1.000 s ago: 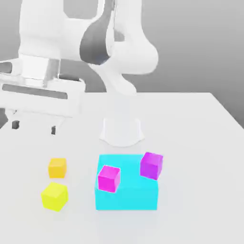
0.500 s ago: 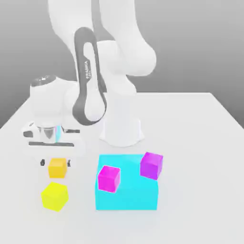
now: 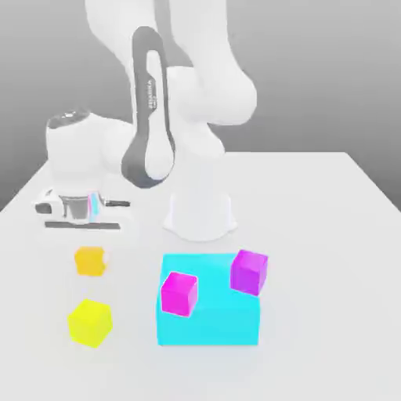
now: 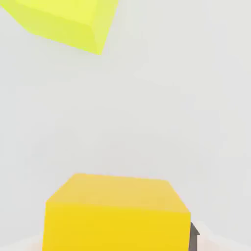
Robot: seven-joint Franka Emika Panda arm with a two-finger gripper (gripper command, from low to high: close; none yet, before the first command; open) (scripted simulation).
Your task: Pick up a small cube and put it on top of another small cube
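My gripper pinches the small cube, plain matte amber, lemon-yellow cube just beyond, smooth white table, cyan block with two magenta cubes aside.

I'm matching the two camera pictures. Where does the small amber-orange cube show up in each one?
Exterior view: the small amber-orange cube sits toward the exterior view's left, under the white hand.
Hand view: the same cube looms close in the foreground.
Shared landmark: the lemon-yellow cube, close beside it in both pictures.
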